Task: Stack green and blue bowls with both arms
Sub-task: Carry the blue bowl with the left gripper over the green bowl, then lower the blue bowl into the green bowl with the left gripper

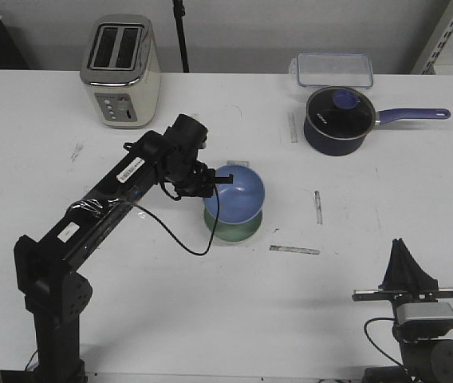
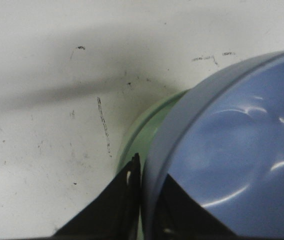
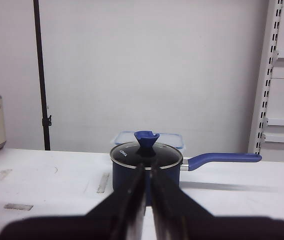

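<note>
- Periwinkle blue bowl (image 1: 241,192) is showing glossy beside the black left hand (image 1: 220,182).
- Mint green bowl (image 1: 230,227) is peeking out beneath.
- White tabletop (image 1: 210,303) is showing dark scuffs.

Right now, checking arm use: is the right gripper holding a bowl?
No, the right gripper holds nothing; the left gripper pinches the blue bowl.

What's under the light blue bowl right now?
The glossy light blue bowl hangs over the pale mint green bowl, tilted, with the left end effector pinching its rim. Only the green bowl's outer edge shows; its inside is covered.
</note>
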You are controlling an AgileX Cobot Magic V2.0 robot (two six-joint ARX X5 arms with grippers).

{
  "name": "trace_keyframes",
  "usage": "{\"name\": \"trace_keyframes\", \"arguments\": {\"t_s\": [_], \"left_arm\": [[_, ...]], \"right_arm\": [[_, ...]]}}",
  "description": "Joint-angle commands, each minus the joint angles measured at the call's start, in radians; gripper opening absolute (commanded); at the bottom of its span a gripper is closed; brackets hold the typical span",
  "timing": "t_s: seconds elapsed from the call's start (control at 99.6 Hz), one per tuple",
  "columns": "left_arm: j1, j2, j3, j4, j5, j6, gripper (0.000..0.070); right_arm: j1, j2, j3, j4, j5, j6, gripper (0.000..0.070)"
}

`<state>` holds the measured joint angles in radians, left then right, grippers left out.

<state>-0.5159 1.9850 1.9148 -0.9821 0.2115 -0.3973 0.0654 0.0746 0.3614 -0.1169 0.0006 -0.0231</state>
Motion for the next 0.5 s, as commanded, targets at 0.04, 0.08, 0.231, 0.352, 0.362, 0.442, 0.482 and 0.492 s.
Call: {"name": "trace_keyframes", "arguments": {"t_s": [0.04,0.08,0.231,0.352,0.362,0.442,0.482,0.492], "left_arm": [[-0.015,0.025,-0.010,-0.003,0.002,-0.009,0.0001],[-0.016,0.025,-0.017,-0.002,0.002,-0.009,0.0001],[-0.016,0.025,-0.031,-0.004,0.002,-0.009,0.0001],[-0.020,0.025,-0.032,-0.005,0.003,-0.008,0.0001],[-0.021,0.025,-0.032,-0.006,0.003,-0.008,0.0001],[-0.026,0.025,-0.032,-0.010,0.003,-0.008,0.0003],[-0.027,0.025,-0.032,-0.010,0.003,-0.008,0.0003],[-0.027,0.025,-0.032,-0.010,0.003,-0.008,0.0003]], "right_arm": [[0.000,-0.003,0.003,0.011,0.000,-0.007,0.0009],[0.000,-0.003,0.003,0.011,0.000,-0.007,0.0009],[0.000,-0.003,0.003,0.011,0.000,-0.007,0.0009],[0.000,-0.003,0.003,0.011,0.000,-0.007,0.0010],[0.000,-0.003,0.003,0.011,0.000,-0.007,0.0010],[0.000,-0.003,0.003,0.011,0.000,-0.007,0.0009],[0.000,-0.003,0.003,0.011,0.000,-0.007,0.0010],[0.000,-0.003,0.003,0.011,0.000,-0.007,0.0010]]}}
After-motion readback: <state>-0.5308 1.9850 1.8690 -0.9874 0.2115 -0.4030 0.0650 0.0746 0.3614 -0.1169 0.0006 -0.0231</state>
